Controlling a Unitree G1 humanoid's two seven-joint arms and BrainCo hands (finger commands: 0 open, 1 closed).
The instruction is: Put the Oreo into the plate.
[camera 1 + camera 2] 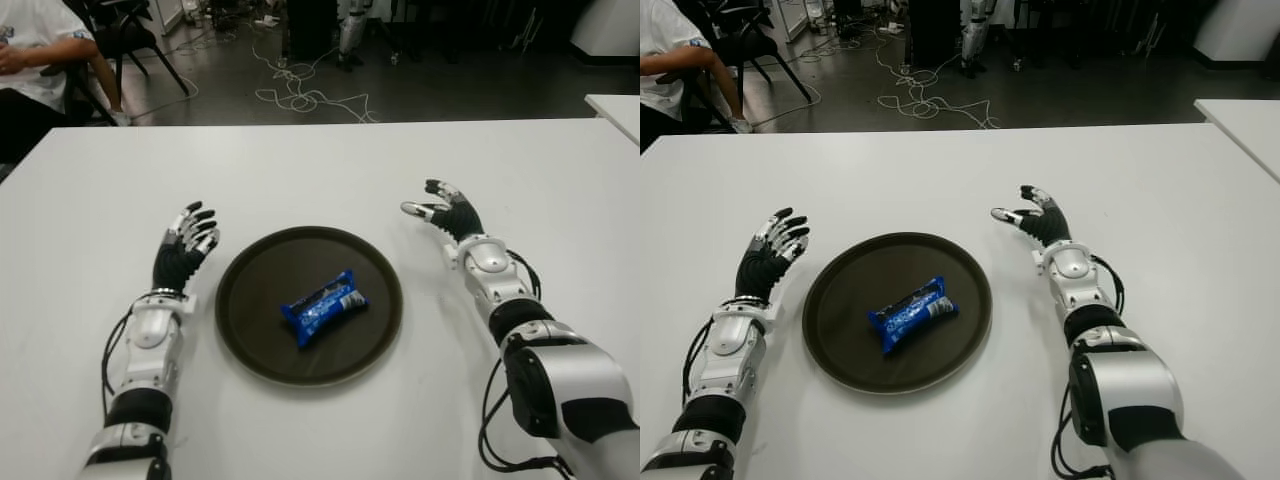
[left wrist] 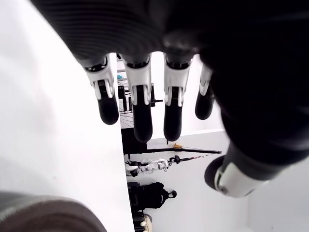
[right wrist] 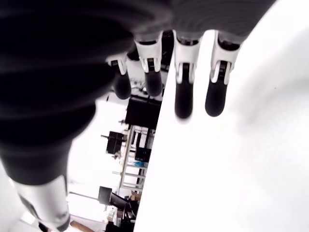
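The blue Oreo pack is lying tilted near the middle of the round dark plate on the white table. The left hand is showing at the plate's nine o'clock, the right hand at two o'clock, both with fingers relaxed and holding nothing.

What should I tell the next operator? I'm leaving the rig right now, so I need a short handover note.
Left robot hand: open, holding nothing, showing just left of the plate.
Right robot hand: open, holding nothing, showing to the right of the plate and a little farther back.
Oreo pack: lying inside the plate, near its middle, on the white table.
Done: the Oreo is in the plate and both hands are clear of it.
Left: nothing visible; just confirm and end the run.
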